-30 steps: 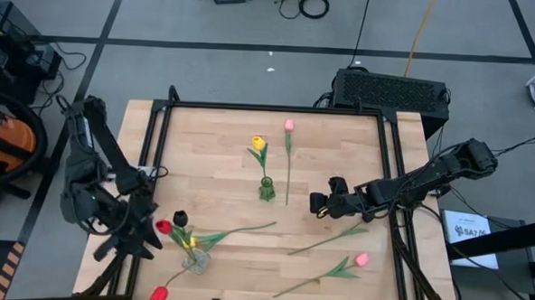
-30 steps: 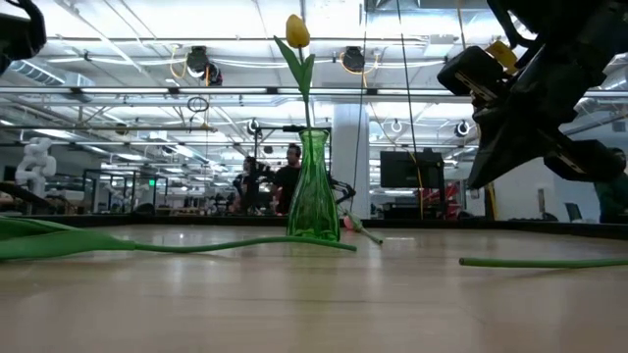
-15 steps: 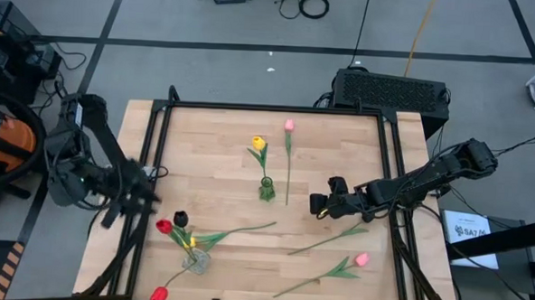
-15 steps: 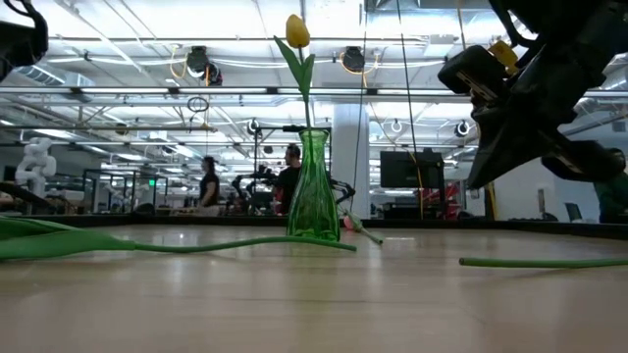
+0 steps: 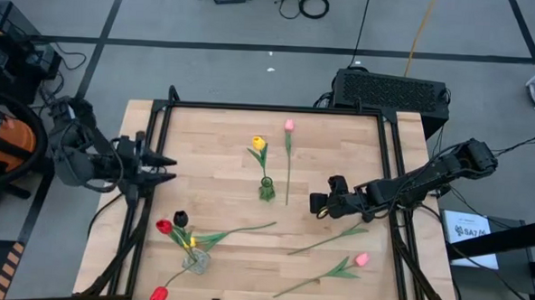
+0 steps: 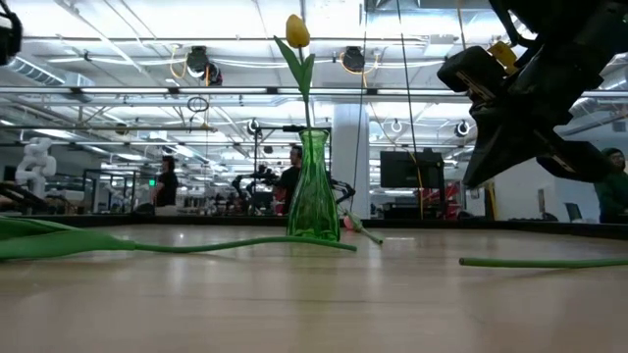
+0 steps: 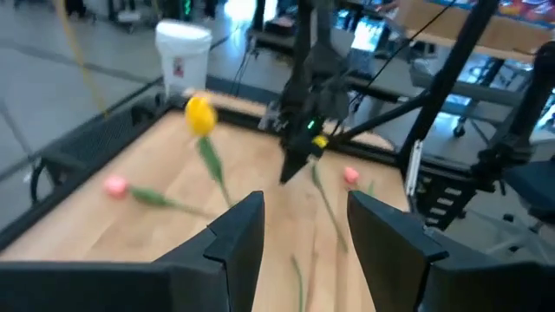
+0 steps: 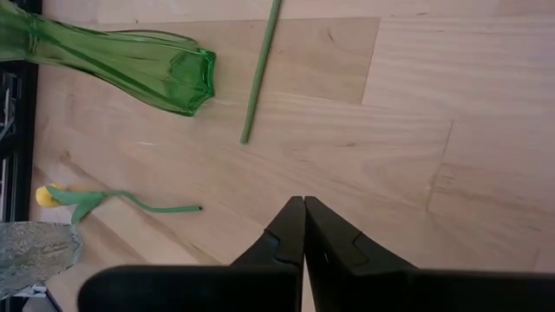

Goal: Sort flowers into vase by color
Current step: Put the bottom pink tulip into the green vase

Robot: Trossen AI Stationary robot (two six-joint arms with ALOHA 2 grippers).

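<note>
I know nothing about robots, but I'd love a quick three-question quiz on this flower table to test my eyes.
1. True or false: the green vase stands upright with a yellow tulip in it.
2. Which gripper has its fingers apart? A) left gripper B) right gripper C) neither
3. Fill in: the black tulip sits at the ____ vase near the table's front left.

Key
1. True; the low view shows it upright.
2. A. It hangs empty over the table's left edge; the right one is shut, empty, right of the green vase.
3. Clear; a red tulip is there too.
</note>
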